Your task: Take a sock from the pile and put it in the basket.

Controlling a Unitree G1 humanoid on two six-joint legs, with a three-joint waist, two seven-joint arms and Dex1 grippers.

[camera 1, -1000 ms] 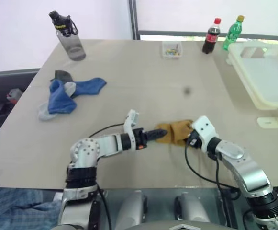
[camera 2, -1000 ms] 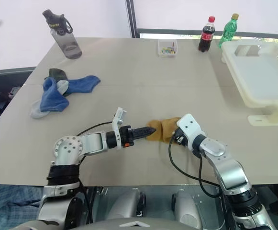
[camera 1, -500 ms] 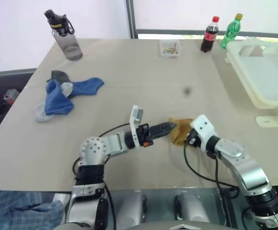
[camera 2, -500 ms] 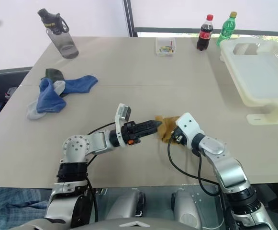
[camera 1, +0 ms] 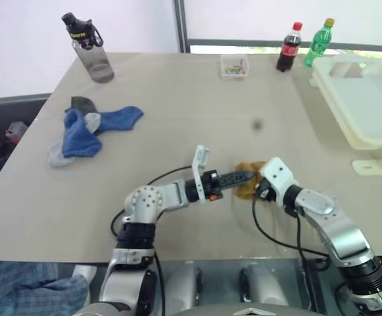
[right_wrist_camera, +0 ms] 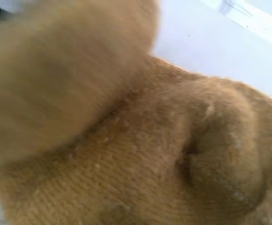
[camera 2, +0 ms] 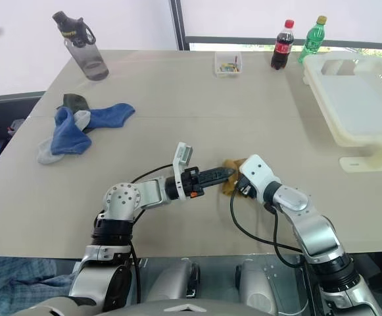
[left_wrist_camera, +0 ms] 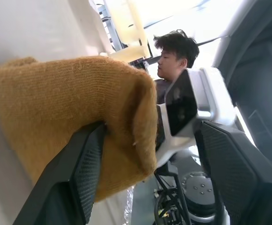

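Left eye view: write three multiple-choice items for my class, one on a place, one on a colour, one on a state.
1. Where does the pile of socks lie?
A. in the basket
B. on the table, towards the robot's left
C. beside the cola bottle

2. What colour is the sock nearest the robot?
A. royal blue
B. light grey
C. mustard yellow

3. How does the grey water bottle stand?
A. upright
B. on its side
C. upside down

Key: 1 B, the heap sits on the bare tabletop at the left. 2 C, its knit is plainly mustard. 3 A, its black cap points up.
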